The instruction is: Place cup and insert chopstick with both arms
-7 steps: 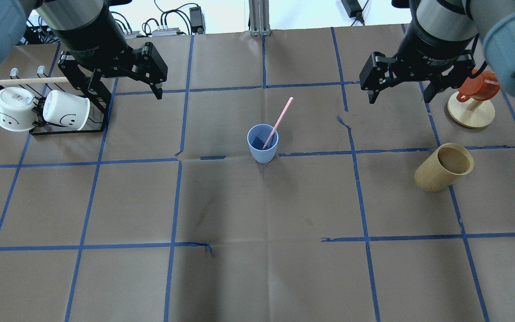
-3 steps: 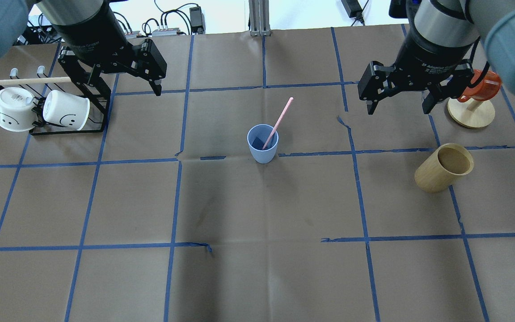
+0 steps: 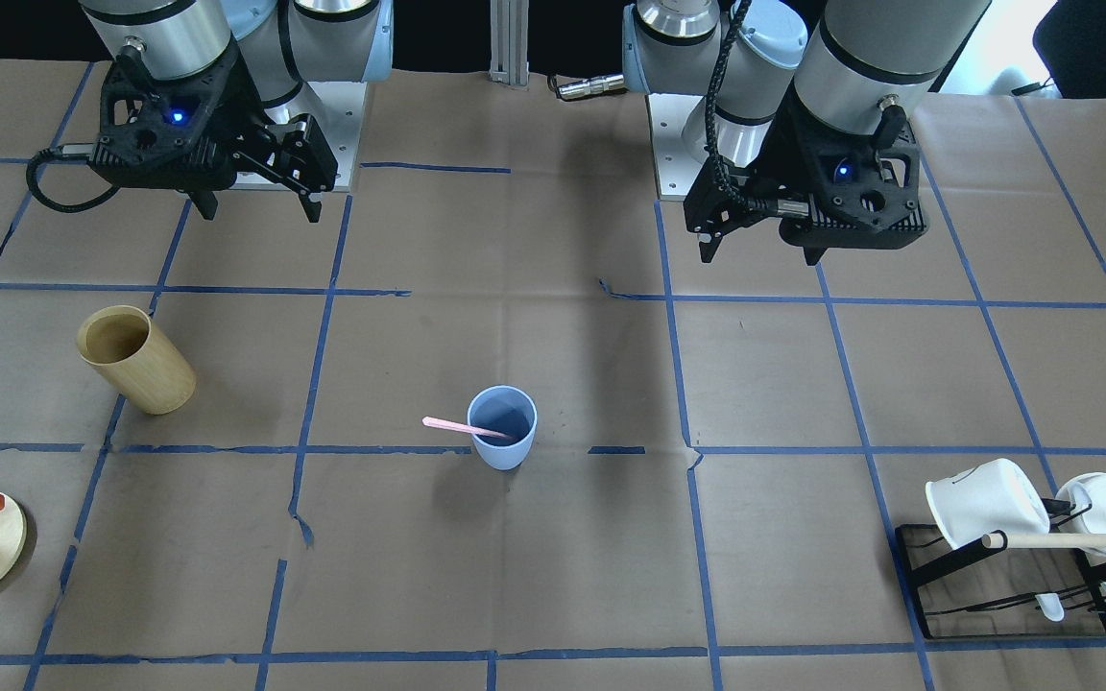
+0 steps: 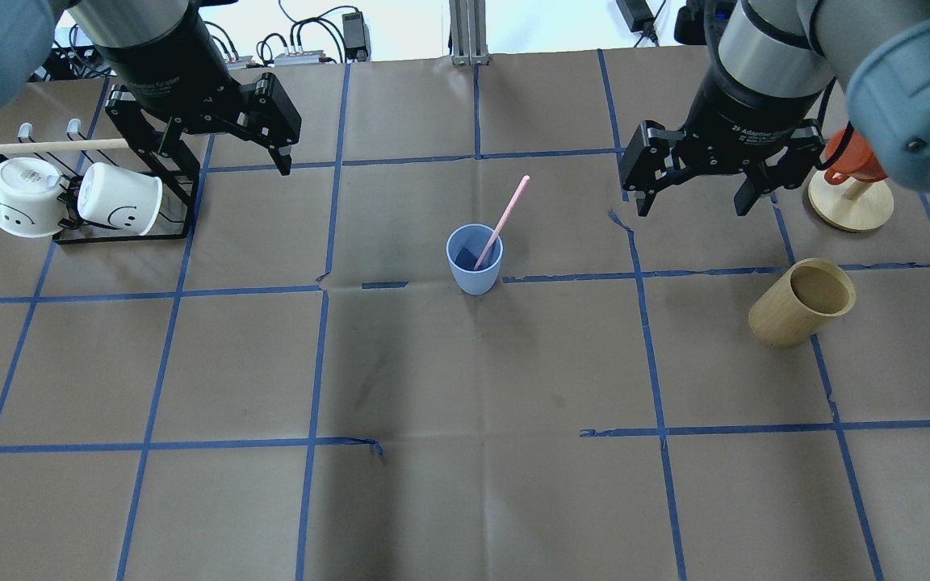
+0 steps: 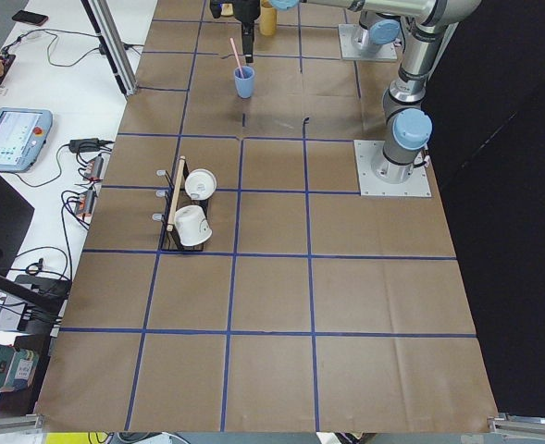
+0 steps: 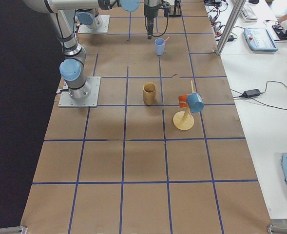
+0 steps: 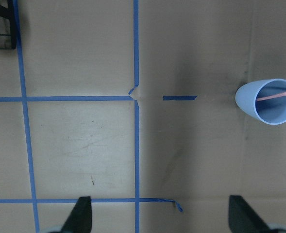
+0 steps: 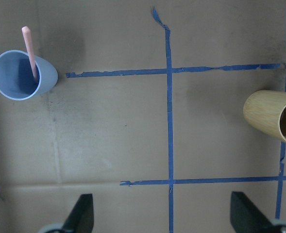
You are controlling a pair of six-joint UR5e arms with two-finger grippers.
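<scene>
1. Front-facing view. A light blue plastic cup (image 3: 503, 429) stands upright near the middle of the brown paper-covered table (image 3: 553, 576), just beside a blue tape line (image 3: 399, 448). A thin pink chopstick (image 3: 457, 425) sits inside it, leaning on the rim with its free end toward the robot's right. The left gripper (image 3: 762, 257) hangs above the table with jaws spread wide, holding nothing. The right gripper (image 3: 258, 213) is in the same released state. Both are well apart from the cup.

2. Overhead view. The left gripper hangs just beside a black wire rack (image 4: 182, 181). The rack carries a pair of white smiley-face cups (image 4: 119, 198) on their sides and a wooden dowel (image 4: 53, 146). The right gripper is between the blue cup and a round wooden stand (image 4: 851, 206) whose peg holds an orange cup (image 4: 852, 157). A tan bamboo cup (image 4: 800, 303) sits near the stand.

3. Left-side view. The blue cup shows small at the far end with the chopstick in it. A dark gripper appears near it at the top edge; it belongs to the left arm.

4. Right-side view. The bamboo cup stands upright near the stand. The blue cup stands upright beyond it.

5. Left wrist view. The fingertips (image 7: 83, 216) sit wide apart at the bottom edge with nothing between them. The blue cup lies at the right edge, the chopstick crossing its mouth.

6. Right wrist view. The fingertips (image 8: 83, 213) are equally wide apart. The blue cup with the chopstick is at upper left, the bamboo cup at the right edge.
</scene>
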